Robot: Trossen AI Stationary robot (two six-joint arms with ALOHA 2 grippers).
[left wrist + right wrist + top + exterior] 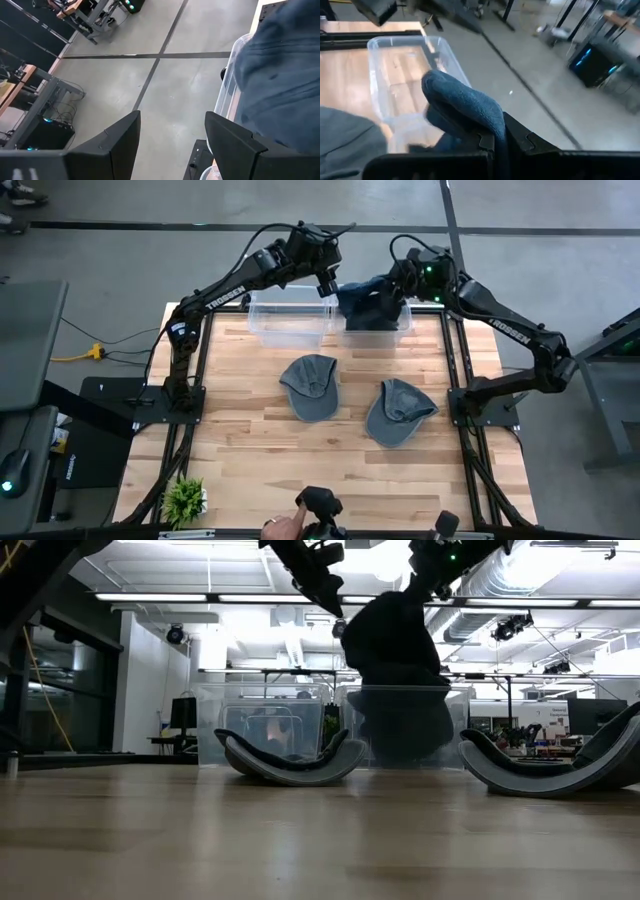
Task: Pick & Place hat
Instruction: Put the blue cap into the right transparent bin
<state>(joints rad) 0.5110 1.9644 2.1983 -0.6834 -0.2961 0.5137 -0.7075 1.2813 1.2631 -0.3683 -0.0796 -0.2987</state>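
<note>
My right tool (398, 288) pinches a soft dark-blue fabric hat (368, 304), drooping limp over the clear plastic bin (378, 335) at twelve o'clock on the desk (260, 450). It's light and floppy, so gripping a fold works. Left tool (326, 284) hovers wide, empty.

Grey polished concrete floor (120, 270) is surrounding the work area, dark seam lines (150, 56) crossing it. Long white fluorescent ceiling strips (200, 597) are glowing at 12 o'clock. A yellow cable plug (94, 352) is lying at 9 o'clock; small green potted plant (184, 500) sitting at 7 o'clock.
</note>
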